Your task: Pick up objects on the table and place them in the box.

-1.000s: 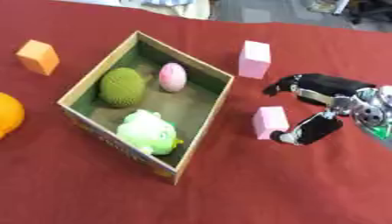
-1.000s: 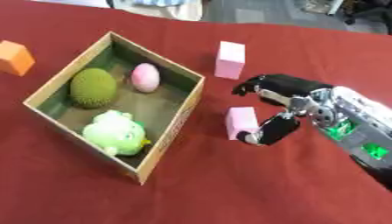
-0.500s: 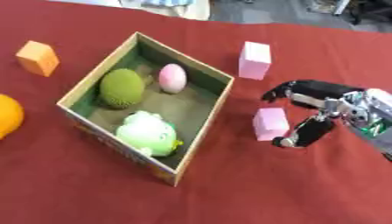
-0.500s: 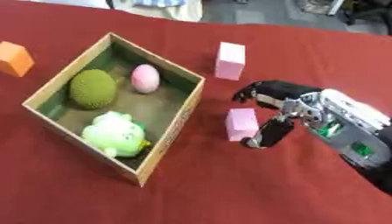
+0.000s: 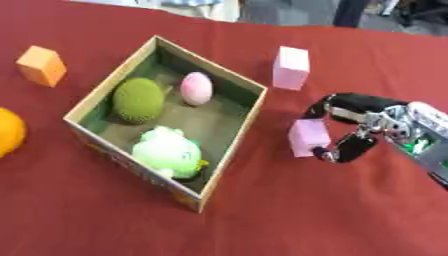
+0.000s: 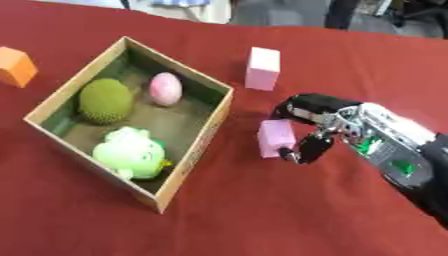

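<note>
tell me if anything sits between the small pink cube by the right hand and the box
Nothing lies on the cloth between the small pink cube and the box; only the box's near wall must be cleared. The right hand brackets the cube.

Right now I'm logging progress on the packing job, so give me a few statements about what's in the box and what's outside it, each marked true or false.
1. The box holds three things. True.
2. The orange cube lies inside the box. False: it sits on the table left of it.
3. The right hand is closing around a pink block. True.
4. Both pink blocks are boxed. False: the second pink block also stands outside.
</note>
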